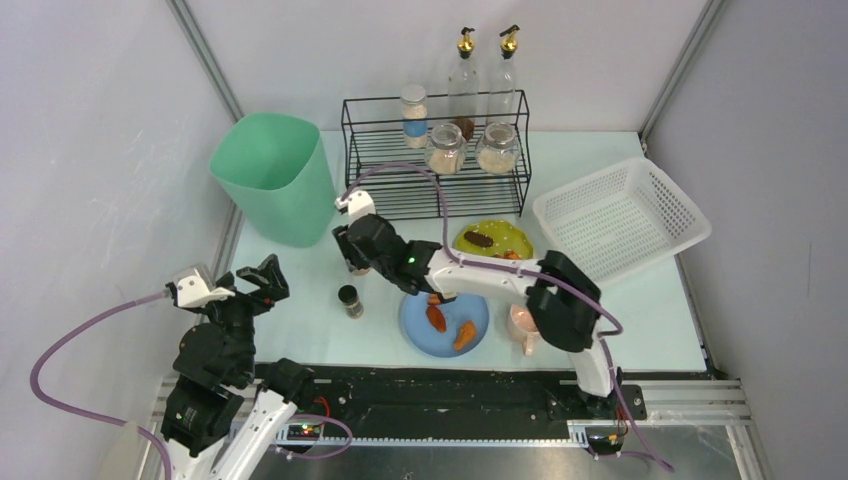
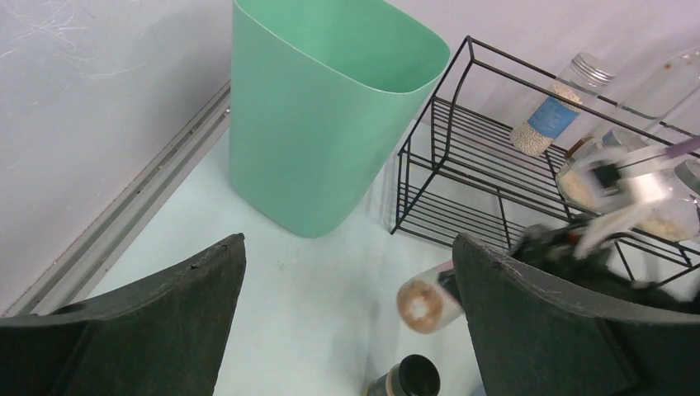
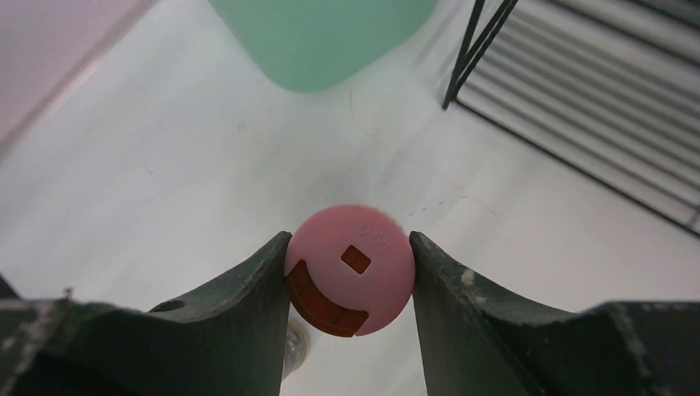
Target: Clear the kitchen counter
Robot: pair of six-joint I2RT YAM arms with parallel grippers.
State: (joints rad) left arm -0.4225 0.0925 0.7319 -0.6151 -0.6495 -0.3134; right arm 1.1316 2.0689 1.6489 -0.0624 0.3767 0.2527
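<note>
My right gripper [image 3: 350, 241] is shut on a small spice jar with a pink lid [image 3: 363, 260], one finger on each side of the lid. In the left wrist view the same jar [image 2: 425, 305] hangs tilted above the kitchen counter [image 1: 650, 320], its pale brownish base showing. In the top view the right gripper [image 1: 356, 262] reaches over the counter's left middle, in front of the rack. A second small jar with a dark lid [image 1: 350, 300] stands just below it. My left gripper [image 1: 262, 285] hovers open at the counter's left edge, with nothing between its fingers [image 2: 198, 280].
A green bin [image 1: 272, 178] stands at the back left. Beside it is a black wire rack [image 1: 435, 190] with jars and bottles. A yellow-green plate [image 1: 515, 232], a blue plate [image 1: 415, 325] with food pieces, a pink cup [image 1: 522, 328] and a white basket [image 1: 620, 215] lie to the right.
</note>
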